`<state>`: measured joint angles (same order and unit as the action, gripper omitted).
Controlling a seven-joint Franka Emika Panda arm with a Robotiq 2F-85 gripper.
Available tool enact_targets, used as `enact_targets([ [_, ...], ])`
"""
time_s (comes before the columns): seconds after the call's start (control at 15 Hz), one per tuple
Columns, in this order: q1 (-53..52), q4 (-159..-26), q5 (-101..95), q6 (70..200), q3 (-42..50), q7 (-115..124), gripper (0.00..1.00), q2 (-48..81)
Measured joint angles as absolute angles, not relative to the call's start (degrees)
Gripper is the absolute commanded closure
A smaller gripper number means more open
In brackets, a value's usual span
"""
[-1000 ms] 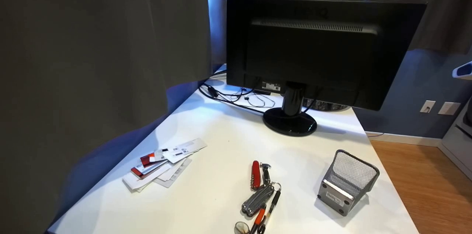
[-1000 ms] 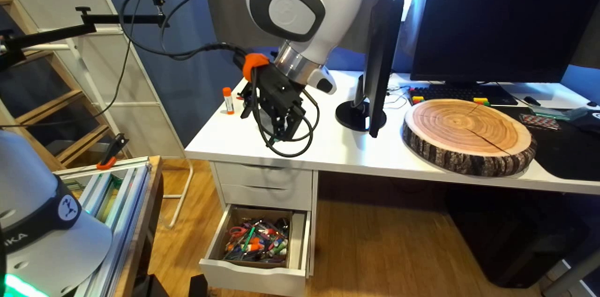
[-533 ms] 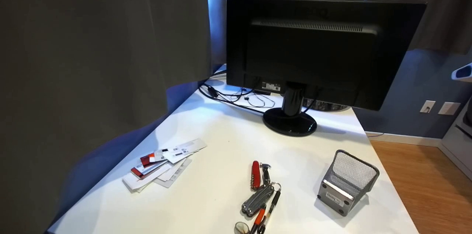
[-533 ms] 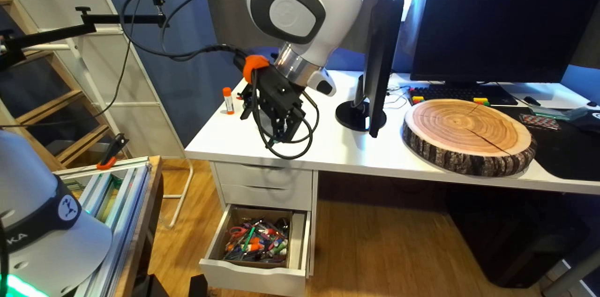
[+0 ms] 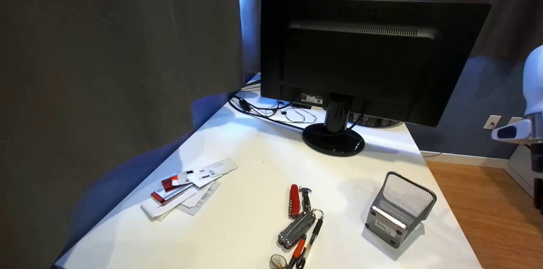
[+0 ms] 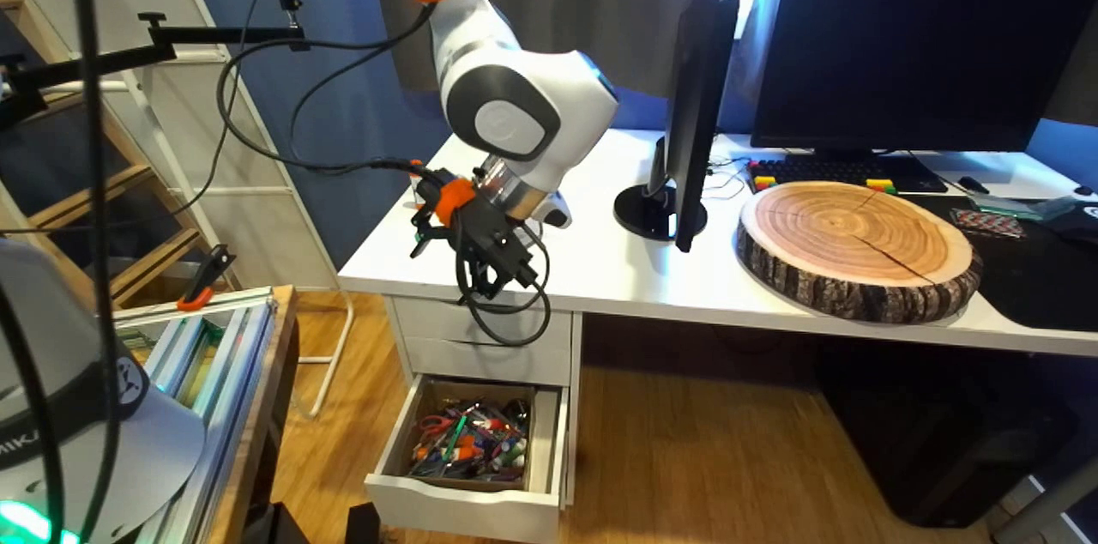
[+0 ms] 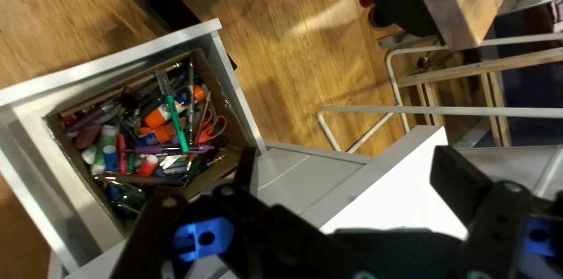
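Wrist view, desk edge [image 7: 374, 175] near pulled-out drawer [image 7: 110, 61], tubular frame [image 7: 440, 111] beyond

The gripper [image 7: 349, 173] looked matt, the drawer [image 6: 467, 511] smooth, the box [image 7: 231, 127] plain cardboard, the green pen [image 7: 176, 121] glossy plastic. The cup [image 5: 408, 197] was metal mesh. The slab [image 6: 858, 226] was smooth wood rimmed with rough bark [image 6: 823, 291]. The floor [image 6: 703, 432] was satiny wood, the curtain [image 5: 118, 69] matt cloth, the monitor foot [image 5: 335, 145] glossy.

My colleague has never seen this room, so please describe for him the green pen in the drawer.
Under the white desk, one drawer stands pulled out. Inside, a cardboard box holds heaped stationery. On top lies the green pen, set apart from its neighbours by its long, bright green barrel and clear end.
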<state>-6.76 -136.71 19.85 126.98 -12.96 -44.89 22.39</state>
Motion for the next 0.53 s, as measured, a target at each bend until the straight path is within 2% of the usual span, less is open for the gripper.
enact_targets([
  [0.53, -3.51, -136.64, 22.59, 146.17, -20.12, -55.5, 0.0, 38.75],
])
